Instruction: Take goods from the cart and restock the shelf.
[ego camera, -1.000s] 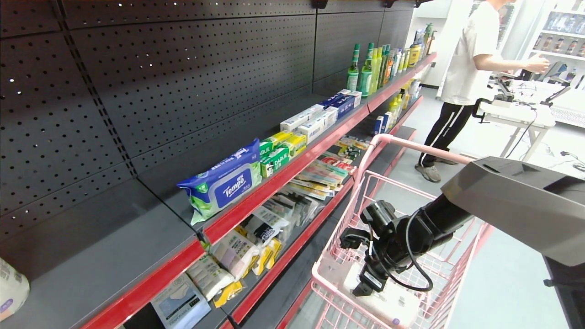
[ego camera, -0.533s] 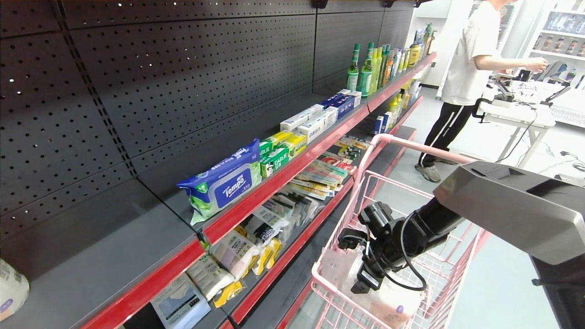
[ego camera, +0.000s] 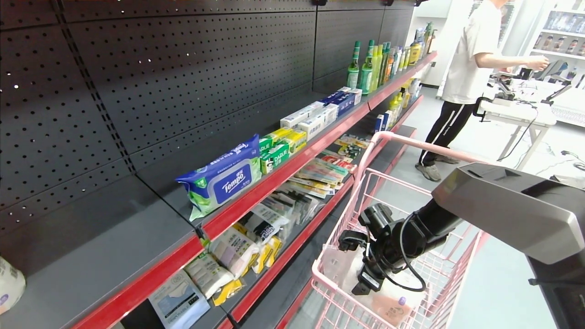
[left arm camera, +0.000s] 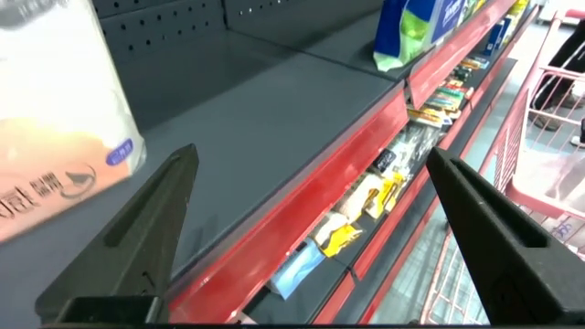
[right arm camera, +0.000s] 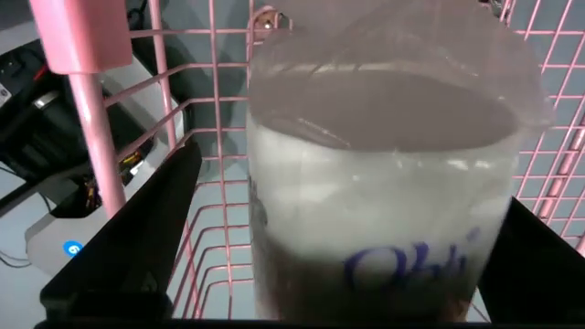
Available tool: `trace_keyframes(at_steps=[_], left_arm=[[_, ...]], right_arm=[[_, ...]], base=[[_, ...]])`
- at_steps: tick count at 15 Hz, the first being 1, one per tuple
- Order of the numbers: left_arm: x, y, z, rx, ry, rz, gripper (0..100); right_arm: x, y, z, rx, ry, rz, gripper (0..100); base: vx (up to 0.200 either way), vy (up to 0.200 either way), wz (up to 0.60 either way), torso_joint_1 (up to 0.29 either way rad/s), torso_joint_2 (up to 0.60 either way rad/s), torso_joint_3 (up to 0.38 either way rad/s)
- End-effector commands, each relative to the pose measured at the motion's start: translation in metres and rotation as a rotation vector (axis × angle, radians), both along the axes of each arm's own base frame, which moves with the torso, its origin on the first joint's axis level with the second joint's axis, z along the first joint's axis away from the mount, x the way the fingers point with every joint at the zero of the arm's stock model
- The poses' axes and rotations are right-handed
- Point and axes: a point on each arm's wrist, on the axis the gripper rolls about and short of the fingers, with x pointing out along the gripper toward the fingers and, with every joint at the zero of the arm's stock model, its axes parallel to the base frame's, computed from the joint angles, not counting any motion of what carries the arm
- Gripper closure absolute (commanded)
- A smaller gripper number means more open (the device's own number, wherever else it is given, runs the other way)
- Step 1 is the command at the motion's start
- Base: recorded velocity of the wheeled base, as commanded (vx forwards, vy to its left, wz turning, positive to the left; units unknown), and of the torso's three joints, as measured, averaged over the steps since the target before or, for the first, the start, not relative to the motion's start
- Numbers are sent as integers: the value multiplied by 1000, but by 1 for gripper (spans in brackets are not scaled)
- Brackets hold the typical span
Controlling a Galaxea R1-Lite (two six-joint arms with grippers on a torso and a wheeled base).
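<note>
Goods sit in two places. Down inside the pink wire cart (ego camera: pixel 411 144), the right claw (ego camera: pixel 363 284) is open around a soft plastic-wrapped pack (right arm camera: pixel 384 183), white below with a clear, crumpled top. Its fingers (right arm camera: pixel 137 247) stand wide apart, one on each flank of the pack, which leans in the end of the cart nearest the robot. The left claw (left arm camera: pixel 311 153) hangs over the bare grey board of the upper shelf (ego camera: pixel 114 256), spread fully open with nothing between its fingers. A white tissue pack (left arm camera: pixel 55 137) stands on that board just beside it, at the shelf's left end. Farther along the same board lie a blue wipes packet (ego camera: pixel 221 180), green boxes (ego camera: pixel 276 153), white and blue boxes (ego camera: pixel 315 119) and a cluster of bottles (ego camera: pixel 370 66). Below that board lie flat packets (ego camera: pixel 237 249).
</note>
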Motion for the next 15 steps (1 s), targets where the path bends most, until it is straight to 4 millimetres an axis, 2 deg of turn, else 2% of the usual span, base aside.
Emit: trace_keyframes(at_steps=[1,9,14,15], left_arm=[[0,0,0,0,2,-1,0],[0,0,0,0,2,1,0],[0,0,0,0,1,-1,0],[0,0,0,0,2,-1,0]], right_arm=[[0,0,-1,-4,2,0,0],[6,1,7,-35,-47,11,0],[5,2,2,-80,-49,25,0],[5,2,0,-82,-45,24,100]], base=[[0,0,0,-144,359,193],[0,0,0,-25,64,36],[0,0,0,0,0,0],[0,0,0,0,0,0]])
